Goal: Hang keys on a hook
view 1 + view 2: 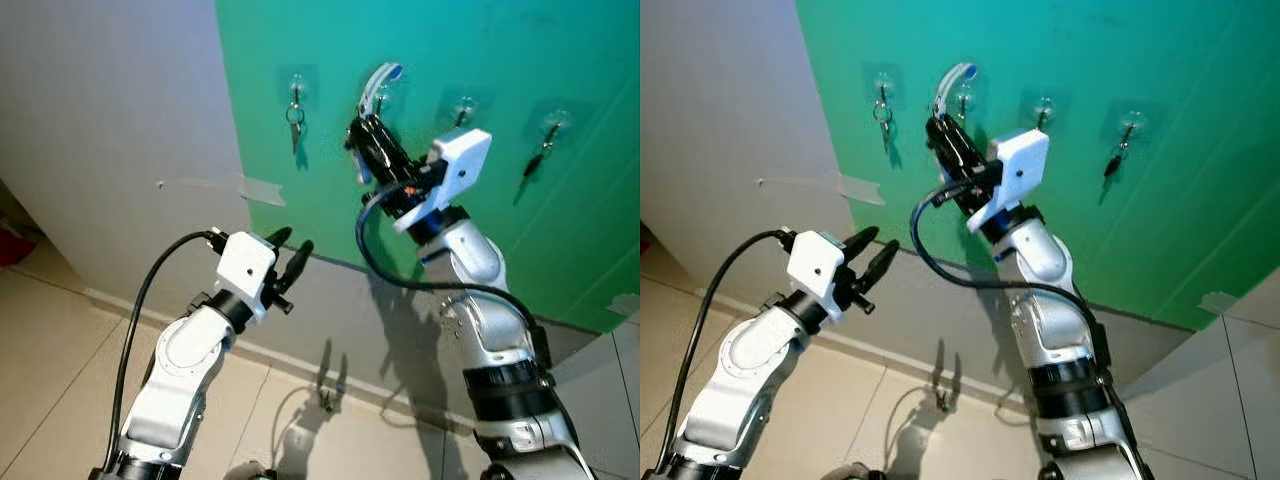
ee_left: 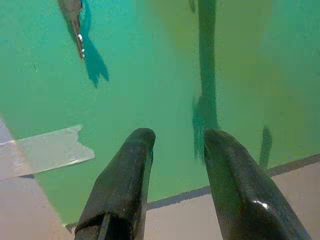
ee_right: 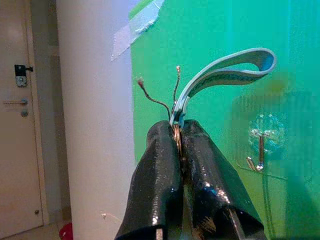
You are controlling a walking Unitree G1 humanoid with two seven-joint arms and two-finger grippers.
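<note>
Up against the green wall, my right end effector pinches the keys' strap shut; loop may miss the hook if misaligned. Left end effector parted, empty.

- It looks like a hallway or entrance area of a home.
- A green panel is fixed to a pale grey wall and carries a row of clear stick-on hooks, some with keys hanging from them.
- A strip of clear tape holds the panel's edge to the wall.
- The floor is beige tile with a skirting board along the wall.
- The right wrist view shows a white door with a lock and handle.
</note>
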